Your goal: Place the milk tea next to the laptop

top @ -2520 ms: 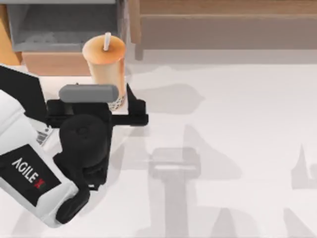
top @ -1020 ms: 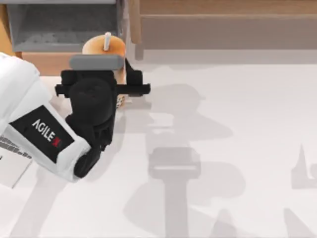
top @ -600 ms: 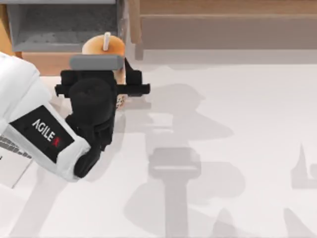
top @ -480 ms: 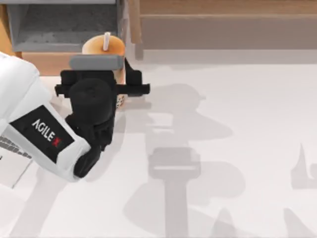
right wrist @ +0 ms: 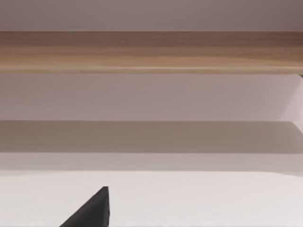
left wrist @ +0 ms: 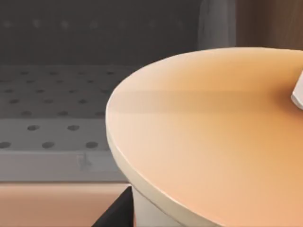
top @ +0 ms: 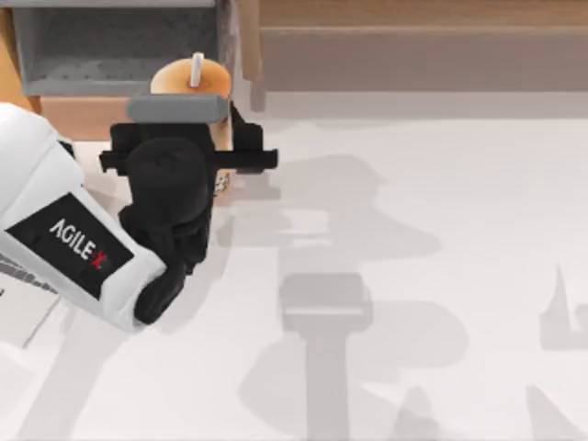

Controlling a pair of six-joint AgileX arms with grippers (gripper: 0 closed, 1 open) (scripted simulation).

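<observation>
White table (top: 441, 276), far-left corner: left gripper (top: 219, 147) clenched around milk tea (top: 188, 81); laptop (top: 110, 41) to the left. Placement, release left.

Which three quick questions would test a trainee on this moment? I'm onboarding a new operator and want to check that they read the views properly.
1. Short answer: which arm's gripper is at the milk tea?
2. True or false: the laptop sits on the right side of the table in the top view.
3. Multiple choice: what sticks up from the drink's orange lid? A) a spoon B) a white straw C) a fork

Key
1. The left gripper, at the rear left in the top view.
2. False. It is at the left, partly under the left arm.
3. B
</observation>
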